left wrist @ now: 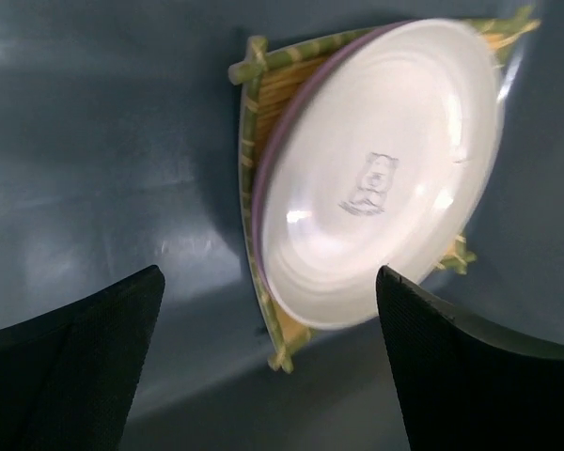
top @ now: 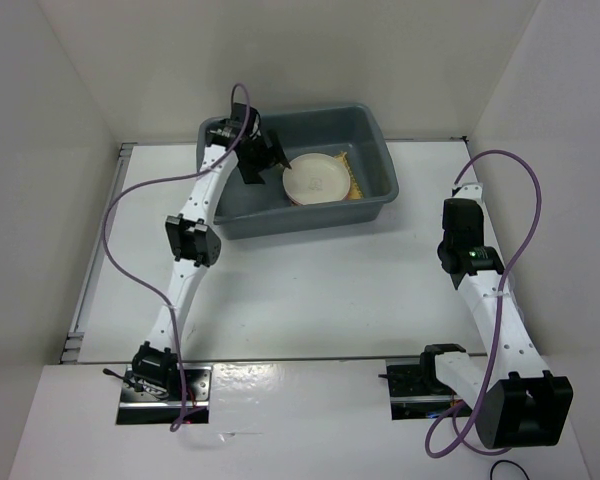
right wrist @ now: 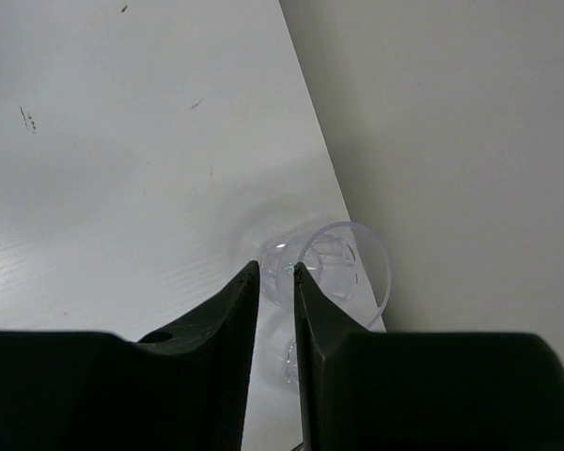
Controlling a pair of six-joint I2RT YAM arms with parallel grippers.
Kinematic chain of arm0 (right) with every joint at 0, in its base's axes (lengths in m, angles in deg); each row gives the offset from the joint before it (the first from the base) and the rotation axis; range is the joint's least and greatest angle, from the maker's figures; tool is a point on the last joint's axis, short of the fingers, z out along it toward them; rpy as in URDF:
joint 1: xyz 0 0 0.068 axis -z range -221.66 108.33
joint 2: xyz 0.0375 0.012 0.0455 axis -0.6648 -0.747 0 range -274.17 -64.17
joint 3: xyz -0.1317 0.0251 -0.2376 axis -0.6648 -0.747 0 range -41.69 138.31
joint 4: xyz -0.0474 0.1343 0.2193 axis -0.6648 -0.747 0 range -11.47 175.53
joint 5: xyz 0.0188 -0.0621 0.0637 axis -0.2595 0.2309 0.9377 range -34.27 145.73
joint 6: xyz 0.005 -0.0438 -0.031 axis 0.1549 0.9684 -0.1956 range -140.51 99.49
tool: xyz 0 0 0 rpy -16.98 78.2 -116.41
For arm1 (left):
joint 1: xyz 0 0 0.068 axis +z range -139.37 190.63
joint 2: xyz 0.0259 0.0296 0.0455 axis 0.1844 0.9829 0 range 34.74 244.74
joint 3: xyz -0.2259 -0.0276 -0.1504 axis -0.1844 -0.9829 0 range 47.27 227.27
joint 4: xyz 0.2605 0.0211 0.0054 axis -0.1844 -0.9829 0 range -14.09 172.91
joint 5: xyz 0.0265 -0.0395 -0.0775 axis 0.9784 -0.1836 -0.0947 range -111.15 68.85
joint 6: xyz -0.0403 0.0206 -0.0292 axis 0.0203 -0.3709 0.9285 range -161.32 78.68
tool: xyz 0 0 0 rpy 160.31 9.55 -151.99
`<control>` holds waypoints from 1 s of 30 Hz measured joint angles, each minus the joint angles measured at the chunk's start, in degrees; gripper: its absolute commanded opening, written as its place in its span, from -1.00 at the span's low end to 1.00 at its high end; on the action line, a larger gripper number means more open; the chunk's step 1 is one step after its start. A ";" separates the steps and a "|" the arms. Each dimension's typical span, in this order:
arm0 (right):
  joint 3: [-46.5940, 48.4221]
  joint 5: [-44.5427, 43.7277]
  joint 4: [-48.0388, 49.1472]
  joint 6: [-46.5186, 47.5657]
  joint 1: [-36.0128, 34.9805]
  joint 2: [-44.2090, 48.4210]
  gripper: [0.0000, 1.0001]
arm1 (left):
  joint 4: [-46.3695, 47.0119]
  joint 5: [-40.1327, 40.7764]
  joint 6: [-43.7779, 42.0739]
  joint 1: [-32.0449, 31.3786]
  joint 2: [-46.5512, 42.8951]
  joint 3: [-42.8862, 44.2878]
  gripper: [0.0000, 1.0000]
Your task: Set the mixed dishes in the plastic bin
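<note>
White walls surround table bearing plastic bin.

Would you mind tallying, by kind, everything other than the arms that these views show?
Plates: 2, the cream-white plate on top and the pink plate beneath it
Placemat: 1
Plastic bin: 1
Clear cups: 2
Total: 6

Soft, even overhead light; the white table reads bright, with glare on its glossy near strip. In the left wrist view the round cream-white plate and large gray-blue plastic bin carry smeared highlights and are slightly blurred. Right wrist view dimmer, greyish; the clear plastic cups are barely distinct.
</note>
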 measured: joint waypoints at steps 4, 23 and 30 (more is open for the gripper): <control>-0.09 0.17 0.04 0.15 0.00 -0.02 -0.27 | -3.04 6.49 -2.40 -0.50 -8.66 -0.92 0.99; -2.97 14.84 -6.47 15.15 18.12 -6.88 0.63 | 7.23 7.23 -17.88 -6.27 -73.37 -71.43 0.99; -3.10 18.03 -5.66 19.52 19.28 -13.73 0.63 | 10.34 4.61 -20.17 -1.31 -79.08 -90.64 0.99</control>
